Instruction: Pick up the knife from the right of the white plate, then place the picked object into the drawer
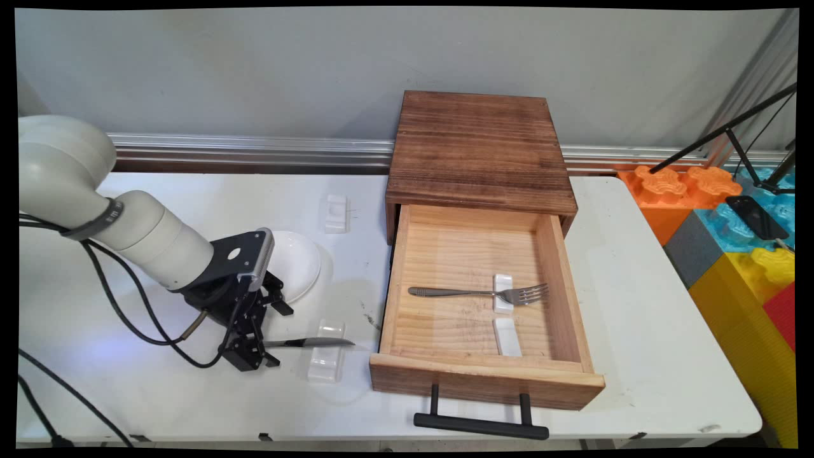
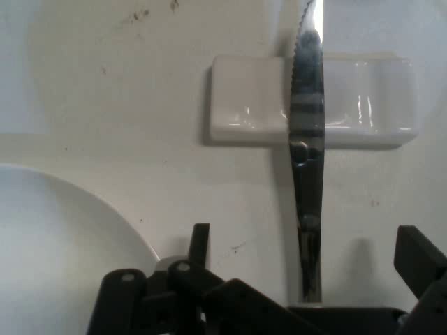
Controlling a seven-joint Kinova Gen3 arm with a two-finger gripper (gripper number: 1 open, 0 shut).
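White desk (image 1: pixel 648 318), grey wall behind, aluminium rail along the far edge. Landmark: the wooden drawer box (image 1: pixel 478 149) at mid-desk, its drawer (image 1: pixel 407 267) pulled out toward the near edge

Left of the drawer: arm comes in low, pincer (image 1: pixel 253 357) down near the desk surface. White bowl (image 1: pixel 299 261) sits just behind the pincer, partly covered by the wrist. A knife (image 1: pixel 311 342) lies flat, handle end at the pincer, blade pointing toward the drawer and resting across a white cutlery rest (image 1: pixel 325 366). In the hand view the knife (image 2: pixel 307 174) runs up from between the fingers (image 2: pixel 419 258), which stand wide apart on either side; can't tell whether they touch the handle. Rest (image 2: pixel 244 112) lies crosswise under the blade, bowl rim (image 2: pixel 63 237) at the lower left

Another white rest (image 1: pixel 336 213) sits further back on the desk, left of the box, near the far edge

Inside the drawer: a fork (image 1: pixel 483 292), tines to the right, lying across a white rest (image 1: pixel 503 283); a second white rest (image 1: pixel 507 337) just in front of it, bare

Right of the box, off the desk: coloured foam blocks (image 1: pixel 744 254) and a black tripod leg (image 1: pixel 725 130)
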